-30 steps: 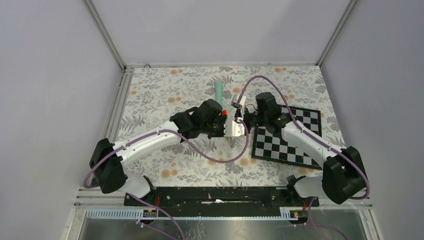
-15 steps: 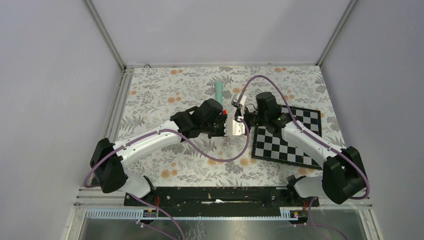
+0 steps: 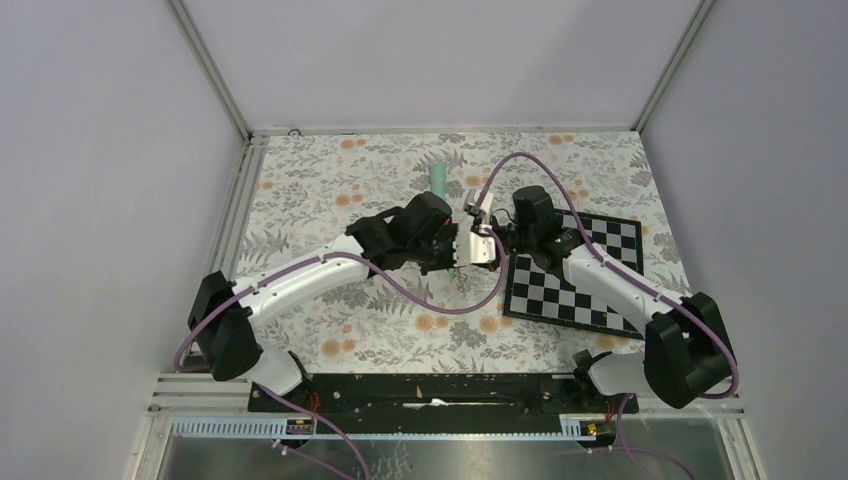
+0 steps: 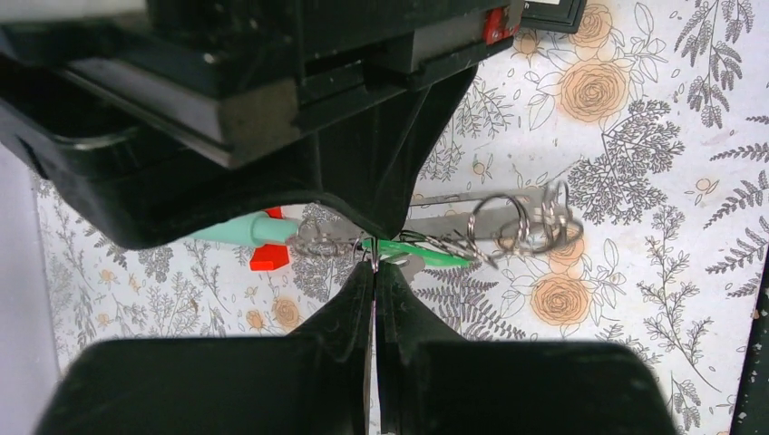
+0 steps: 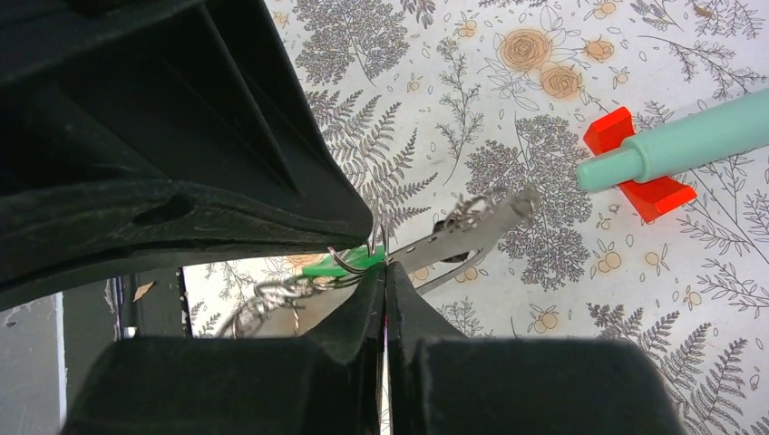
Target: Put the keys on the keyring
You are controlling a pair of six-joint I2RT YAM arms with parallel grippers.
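Observation:
Both grippers meet tip to tip above the middle of the floral table. My left gripper (image 4: 374,265) is shut on a thin wire loop that joins the green-headed key (image 4: 419,253). A bunch of small metal rings (image 4: 528,223) hangs just to the right of that key. My right gripper (image 5: 384,265) is shut where the grey strap of the keyring (image 5: 472,234) begins; the strap runs up and to the right from its tips. The green key head (image 5: 343,265) shows just left of the right fingers. The darker key cannot be made out.
A teal cone-shaped stick (image 3: 437,182) with a red base (image 5: 635,165) lies on the table just behind the grippers. A black-and-white chessboard (image 3: 575,285) lies under the right arm. Purple cables loop over both arms. Walls close in the table.
The left arm has shifted a little to the right, bringing its gripper closer to the right one. Both grippers stay shut.

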